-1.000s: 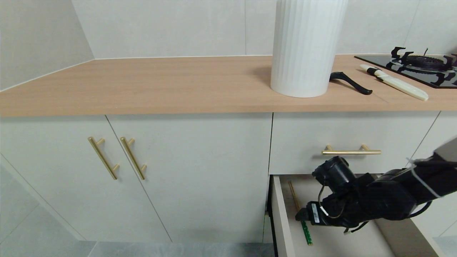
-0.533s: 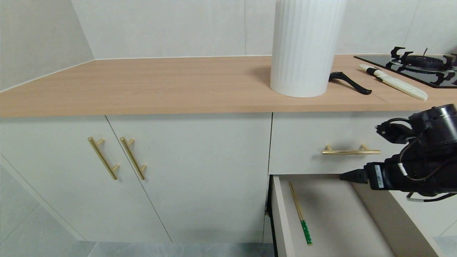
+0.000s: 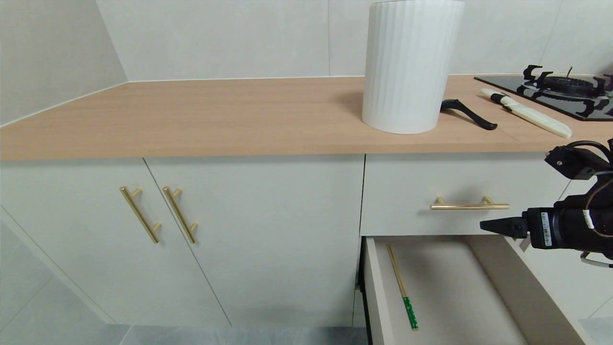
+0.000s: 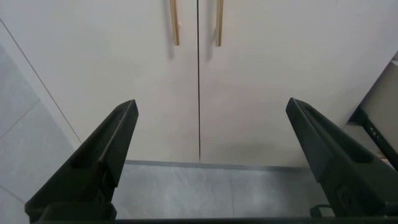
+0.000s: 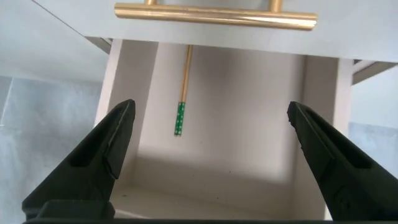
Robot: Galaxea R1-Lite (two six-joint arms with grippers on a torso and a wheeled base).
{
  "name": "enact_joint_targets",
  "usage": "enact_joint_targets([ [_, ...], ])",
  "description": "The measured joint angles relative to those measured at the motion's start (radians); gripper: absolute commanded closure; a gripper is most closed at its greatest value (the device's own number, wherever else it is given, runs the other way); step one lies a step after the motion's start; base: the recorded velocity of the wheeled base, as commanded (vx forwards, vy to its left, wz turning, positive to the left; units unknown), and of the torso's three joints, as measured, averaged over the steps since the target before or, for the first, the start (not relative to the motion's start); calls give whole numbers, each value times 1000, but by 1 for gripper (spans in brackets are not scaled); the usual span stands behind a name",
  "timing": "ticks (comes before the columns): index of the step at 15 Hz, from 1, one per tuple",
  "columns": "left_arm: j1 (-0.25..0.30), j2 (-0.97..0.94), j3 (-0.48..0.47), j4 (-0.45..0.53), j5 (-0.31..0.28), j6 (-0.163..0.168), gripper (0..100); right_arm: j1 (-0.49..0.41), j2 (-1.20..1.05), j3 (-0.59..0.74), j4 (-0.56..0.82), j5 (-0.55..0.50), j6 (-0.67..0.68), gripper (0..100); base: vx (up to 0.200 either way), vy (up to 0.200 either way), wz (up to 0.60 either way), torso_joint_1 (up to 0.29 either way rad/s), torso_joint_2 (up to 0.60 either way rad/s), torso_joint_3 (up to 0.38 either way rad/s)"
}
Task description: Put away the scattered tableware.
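The bench (image 3: 215, 115) is matt wood-grain, the white canister (image 3: 407, 67) on it is ribbed and matt, the cabinet doors (image 3: 263, 230) are smooth matt off-white with brushed brass-coloured metal handles (image 3: 140, 213), and the chopstick (image 3: 401, 286) in the smooth pale drawer (image 3: 377, 292) is light wood with a green-painted end.

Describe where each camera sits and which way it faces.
Head view: from the head, forward and down at counter, drawer, right end effector.
Left wrist view: from that wrist, at cabinet doors; left end effector open.
Right wrist view: from that wrist, into the drawer; right end effector open.
Both head and right wrist show the chopsticks.
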Motion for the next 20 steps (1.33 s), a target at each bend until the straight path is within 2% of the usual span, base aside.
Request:
enact_joint_targets([
  [2, 0, 0, 0, 1, 0, 0, 0, 0, -9, 1, -2, -1, 0, 0, 0, 0, 0, 100, -178, -295],
  [9, 0, 0, 0, 0, -1, 0, 0, 0, -16, 2, -1, -3, -8, 0, 0, 0, 0, 147, -507, -304],
  [12, 0, 0, 0, 0, 0, 0, 0, -3, -25, 1, -10, -4, -43, 0, 0, 0, 0, 93, -256, -159],
  [15, 0, 0, 0, 0, 0, 0, 0, -43, -21, -21, -164, 7, -122, 0, 0, 0, 0, 6, -27, -14],
  [17, 0, 0, 0, 0, 0, 0, 0, -83, 32, -99, -224, 26, -136, 0, 0, 0, 0, 0, 0, 0],
  [20, 0, 0, 0, 0, 0, 0, 0, -133, 150, -267, -250, 137, -145, 0, 0, 0, 0, 0, 0, 0],
])
